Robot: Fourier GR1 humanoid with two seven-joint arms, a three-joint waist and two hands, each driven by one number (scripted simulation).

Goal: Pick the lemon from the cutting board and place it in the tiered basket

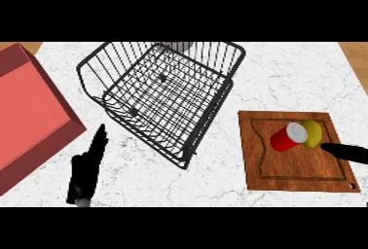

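R hand (pixel 346 151) comes in from the right edge over the board (pixel 298 170); only a dark, straight finger-like part shows, tip pointing left and slightly up, so it reads as open and holding nothing, tho most of the hand is out of view. The lemon (pixel 312 133) lies just up-left of that tip, very near, maybe touching; can't tell contact from this angle. It sits on the board's upper-right part, pressed against a red can (pixel 286 137) that stands upright w/ its pale top facing up. Lemon's long axis runs roughly top to bottom in view, a bit tilted, so across the finger's line of approach. Judgement: reach stage, no grasp yet; next move needs the hand to go a little further up-left and wrap the lemon w/o shoving the can, which crowds its left side. The R hand is far the nearer one. L hand (pixel 86 168) is at lower left on the bare counter (pixel 302 73), fingers straight and pointing up, resting, well apart from the board. The basket (pixel 161 92), black wire, tilted-looking, stands up-left of the board, between the two hands and farther back, so the carry goes left and away. A red tray (pixel 28 112) sits at the far left edge.
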